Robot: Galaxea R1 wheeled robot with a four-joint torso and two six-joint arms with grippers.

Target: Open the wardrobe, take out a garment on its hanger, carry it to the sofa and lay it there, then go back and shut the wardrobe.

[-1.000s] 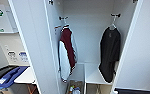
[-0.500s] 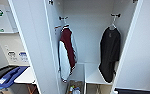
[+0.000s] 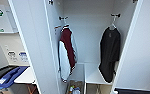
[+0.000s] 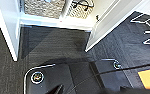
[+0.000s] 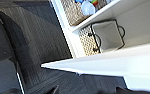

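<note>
Wardrobe [image 3: 36, 50] doors stand wide open in the head view; inside, a dark red and white jacket [image 3: 67, 53] hangs at the left, and the black garment [image 3: 109, 53] hangs at the right on its white hanger [image 3: 113, 25], above a white shelf [image 3: 94, 75]. Both wrist cameras look down at dark carpet [image 4: 53, 47] and woven baskets [image 4: 43, 7] at the wardrobe's base. Both arms' jaws are open.

Head view bright, even light, soft blur throughout; white wardrobe [image 3: 91, 30] interior nearly washed out, black garment [image 3: 109, 53] reads as a flat dark shape w/ no fold detail. Door edges lean (wide-angle distortion). Wrist views: dark carpet [image 4: 53, 47] shadowed near the wardrobe base, glare on white panels.
</note>
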